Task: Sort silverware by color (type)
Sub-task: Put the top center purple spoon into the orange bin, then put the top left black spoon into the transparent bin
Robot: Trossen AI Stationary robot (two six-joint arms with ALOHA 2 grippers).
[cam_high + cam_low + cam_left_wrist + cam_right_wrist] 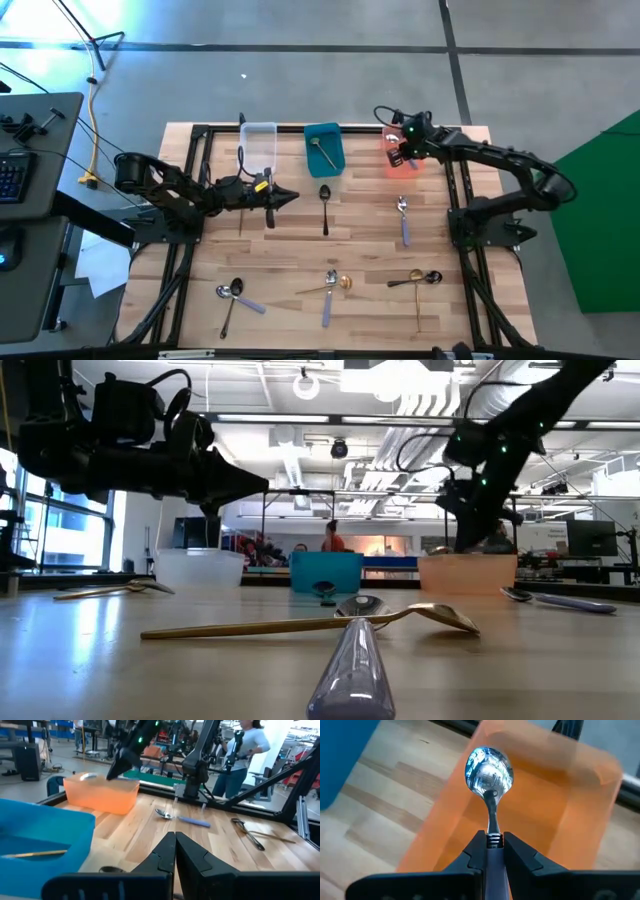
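My right gripper [493, 842] is shut on a silver spoon [489, 770] and hangs over the orange bin [555, 815], which stands at the table's far right [400, 160]. The left gripper [288, 197] hovers shut and empty near the table's middle, just left of a black spoon [325, 206] lying flat. The teal bin [323, 148] holds a gold spoon [321, 150]. The clear bin [258, 146] stands to its left. Several more spoons lie on the table, one silver with a lavender handle [404, 222]. My right gripper pinches the silver spoon by its handle just behind the neck [493, 826], between the two fingers. The spoon runs along the fingers, its bowl [489, 770] sticking out ahead of the fingertips. It is lifted clear, above the orange bin's inside.
Spoon pairs lie crossed near the table's near edge: at left [234, 294], middle [332, 284] and right [420, 279]. The black frame rails [190, 180] run along the table's sides. People stand in the room beyond the table [245, 750].
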